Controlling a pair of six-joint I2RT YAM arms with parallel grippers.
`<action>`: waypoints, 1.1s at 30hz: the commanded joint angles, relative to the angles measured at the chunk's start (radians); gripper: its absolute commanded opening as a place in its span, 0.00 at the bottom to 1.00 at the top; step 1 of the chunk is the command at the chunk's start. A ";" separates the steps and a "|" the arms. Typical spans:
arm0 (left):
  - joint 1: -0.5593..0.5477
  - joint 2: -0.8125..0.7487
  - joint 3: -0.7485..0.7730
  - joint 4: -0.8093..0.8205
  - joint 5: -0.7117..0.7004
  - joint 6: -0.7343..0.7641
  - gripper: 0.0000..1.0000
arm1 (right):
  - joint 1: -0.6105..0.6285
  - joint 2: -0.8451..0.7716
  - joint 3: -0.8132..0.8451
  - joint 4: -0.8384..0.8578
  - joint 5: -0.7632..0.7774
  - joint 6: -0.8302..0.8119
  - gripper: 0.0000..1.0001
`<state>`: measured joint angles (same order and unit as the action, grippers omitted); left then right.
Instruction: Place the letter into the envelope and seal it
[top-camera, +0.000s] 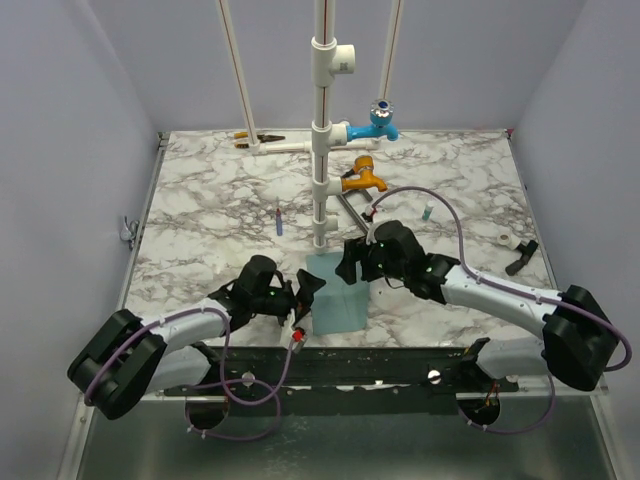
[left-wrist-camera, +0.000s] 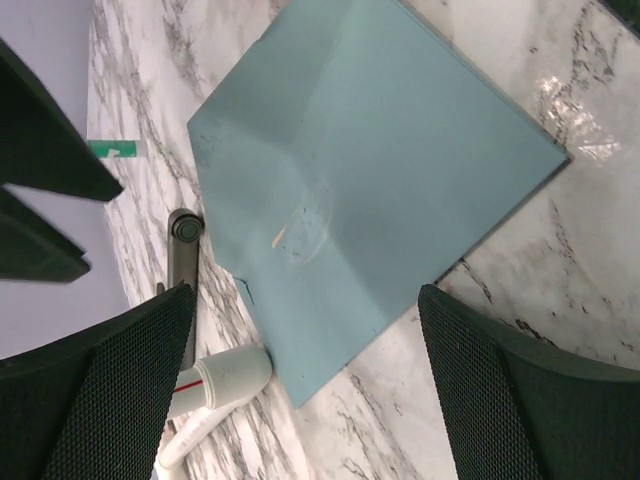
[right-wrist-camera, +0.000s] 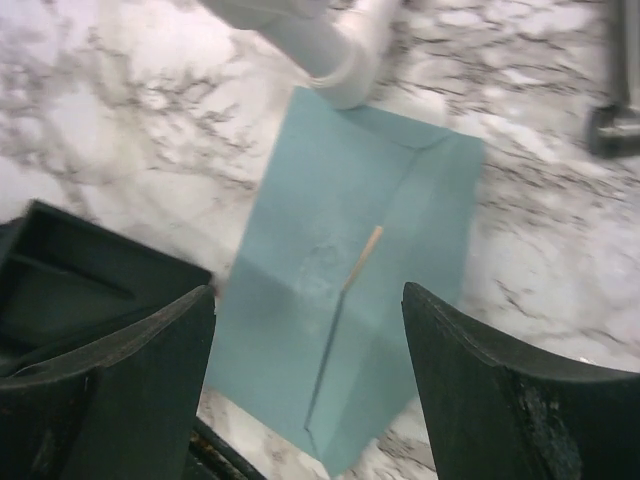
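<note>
The light teal-blue envelope lies flat on the marble table near the front edge, its flap folded down over its body. Of the letter, only a thin tan sliver shows along the flap's edge; in the left wrist view that letter sliver sits by a rubbed patch. My left gripper is at the envelope's left edge, open, with its fingers straddling one corner and nothing held. My right gripper hovers over the envelope's far right part, open, clear of the paper.
A white pipe stand rises just behind the envelope, its foot touching the far edge. It carries a blue valve and an orange valve. A pen, a small bottle and a black tool lie farther off.
</note>
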<state>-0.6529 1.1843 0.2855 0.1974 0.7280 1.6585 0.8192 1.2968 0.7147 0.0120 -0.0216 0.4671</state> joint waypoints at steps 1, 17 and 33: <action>-0.012 -0.069 -0.006 -0.007 -0.018 -0.137 0.93 | -0.004 -0.040 0.062 -0.322 0.218 -0.017 0.81; -0.007 -0.456 -0.047 0.029 -0.104 -0.900 0.99 | -0.470 -0.063 0.247 -0.580 0.244 -0.213 1.00; 0.243 -0.796 -0.183 0.319 -0.180 -1.717 0.99 | -0.661 0.424 0.578 -0.458 0.221 -0.356 0.85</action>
<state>-0.4850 0.4477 0.1471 0.4000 0.5953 0.2203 0.1715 1.6653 1.2278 -0.4751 0.2188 0.1543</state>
